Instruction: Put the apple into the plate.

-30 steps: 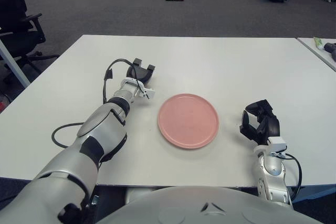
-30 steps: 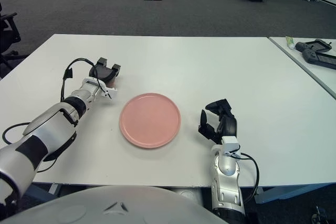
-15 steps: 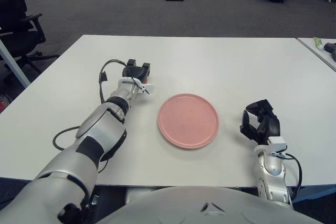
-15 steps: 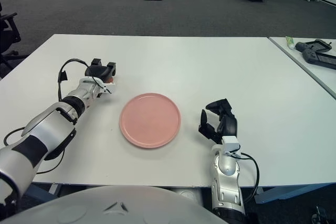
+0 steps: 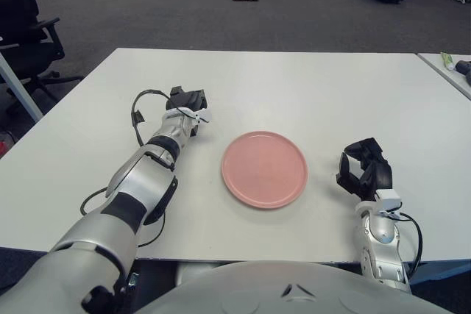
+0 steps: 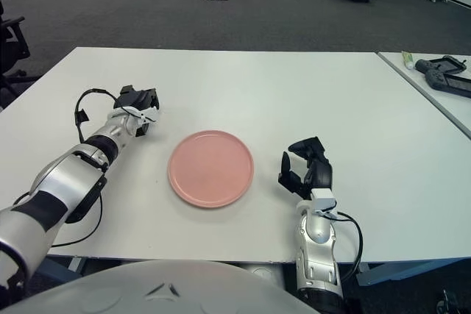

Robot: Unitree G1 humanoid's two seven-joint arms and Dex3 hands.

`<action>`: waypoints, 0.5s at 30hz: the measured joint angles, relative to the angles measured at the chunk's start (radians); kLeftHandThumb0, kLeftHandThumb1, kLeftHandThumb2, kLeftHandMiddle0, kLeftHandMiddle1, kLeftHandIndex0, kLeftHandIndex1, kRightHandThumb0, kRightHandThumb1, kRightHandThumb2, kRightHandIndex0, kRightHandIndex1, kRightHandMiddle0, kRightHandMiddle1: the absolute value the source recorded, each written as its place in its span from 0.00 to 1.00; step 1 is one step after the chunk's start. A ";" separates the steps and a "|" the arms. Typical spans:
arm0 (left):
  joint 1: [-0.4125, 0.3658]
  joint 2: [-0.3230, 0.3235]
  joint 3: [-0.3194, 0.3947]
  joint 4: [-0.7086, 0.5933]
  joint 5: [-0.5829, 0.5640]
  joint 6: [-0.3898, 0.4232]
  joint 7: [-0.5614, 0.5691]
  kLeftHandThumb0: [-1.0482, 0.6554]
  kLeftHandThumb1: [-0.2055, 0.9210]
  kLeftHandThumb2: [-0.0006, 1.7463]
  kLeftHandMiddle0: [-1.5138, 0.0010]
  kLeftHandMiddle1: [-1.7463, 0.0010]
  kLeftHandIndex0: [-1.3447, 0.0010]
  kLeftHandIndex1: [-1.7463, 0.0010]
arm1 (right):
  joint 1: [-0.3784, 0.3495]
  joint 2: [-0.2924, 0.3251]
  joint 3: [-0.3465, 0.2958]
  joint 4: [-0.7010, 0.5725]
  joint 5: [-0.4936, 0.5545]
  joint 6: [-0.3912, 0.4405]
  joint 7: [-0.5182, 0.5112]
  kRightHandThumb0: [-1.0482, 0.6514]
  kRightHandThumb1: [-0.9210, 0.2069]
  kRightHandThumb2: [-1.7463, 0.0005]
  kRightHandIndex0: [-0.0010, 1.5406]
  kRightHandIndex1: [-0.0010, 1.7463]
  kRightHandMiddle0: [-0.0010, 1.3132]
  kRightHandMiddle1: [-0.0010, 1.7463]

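Note:
A pink plate (image 5: pixel 243 182) lies empty on the white table (image 5: pixel 316 86), near the front middle. My left hand (image 5: pixel 188 100) is down on the table to the left of and a little behind the plate. Its fingers are curled around the apple, which is almost wholly hidden under them. My right hand (image 5: pixel 363 170) rests parked on the table to the right of the plate, fingers relaxed and holding nothing.
A black cable (image 5: pixel 137 112) loops off my left wrist. A second table with a black device (image 6: pixel 441 71) stands at the far right. An office chair (image 5: pixel 26 27) stands off the table's left side.
My left hand has turned in place, and its spread fingers have curled in over the apple. The right hand has not moved.

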 measured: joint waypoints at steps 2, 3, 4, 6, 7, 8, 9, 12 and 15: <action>0.000 0.001 0.010 0.000 -0.008 -0.004 0.006 0.62 0.09 0.96 0.33 0.19 0.46 0.00 | -0.001 0.000 0.000 0.005 0.000 0.000 0.000 0.38 0.31 0.42 0.41 0.79 0.31 1.00; 0.000 0.002 0.015 0.000 -0.011 -0.006 0.009 0.62 0.09 0.96 0.33 0.19 0.46 0.00 | -0.002 0.000 -0.001 0.008 -0.001 0.000 -0.001 0.38 0.32 0.42 0.41 0.79 0.32 1.00; 0.000 0.003 0.022 0.000 -0.014 -0.010 0.013 0.62 0.09 0.96 0.33 0.19 0.46 0.00 | -0.002 0.000 -0.001 0.011 -0.002 0.000 -0.001 0.38 0.32 0.42 0.41 0.79 0.32 1.00; -0.001 0.008 0.034 -0.001 -0.020 -0.023 0.020 0.62 0.10 0.96 0.33 0.18 0.47 0.00 | -0.003 0.000 -0.001 0.014 -0.003 0.000 -0.002 0.38 0.32 0.42 0.41 0.79 0.32 1.00; -0.001 0.012 0.039 -0.003 -0.022 -0.031 0.027 0.62 0.10 0.96 0.33 0.18 0.47 0.00 | -0.003 0.000 -0.001 0.016 -0.003 0.000 -0.002 0.38 0.32 0.42 0.41 0.79 0.32 1.00; -0.002 0.016 0.043 -0.006 -0.023 -0.041 0.037 0.62 0.11 0.95 0.34 0.17 0.47 0.00 | -0.003 0.000 -0.001 0.017 -0.003 0.000 -0.002 0.38 0.32 0.41 0.41 0.79 0.32 1.00; -0.003 0.021 0.046 -0.012 -0.023 -0.050 0.052 0.62 0.12 0.95 0.35 0.17 0.47 0.00 | -0.003 0.000 -0.002 0.018 -0.002 0.000 -0.002 0.38 0.32 0.41 0.41 0.79 0.32 1.00; -0.016 0.036 0.047 -0.032 -0.021 -0.075 0.095 0.62 0.13 0.95 0.36 0.16 0.48 0.00 | -0.006 0.000 -0.003 0.023 -0.002 0.000 -0.002 0.38 0.32 0.41 0.41 0.79 0.32 1.00; -0.036 0.051 0.047 -0.041 -0.017 -0.094 0.128 0.62 0.13 0.95 0.37 0.15 0.48 0.00 | -0.012 0.000 -0.003 0.030 -0.002 -0.003 -0.001 0.38 0.33 0.41 0.41 0.79 0.33 1.00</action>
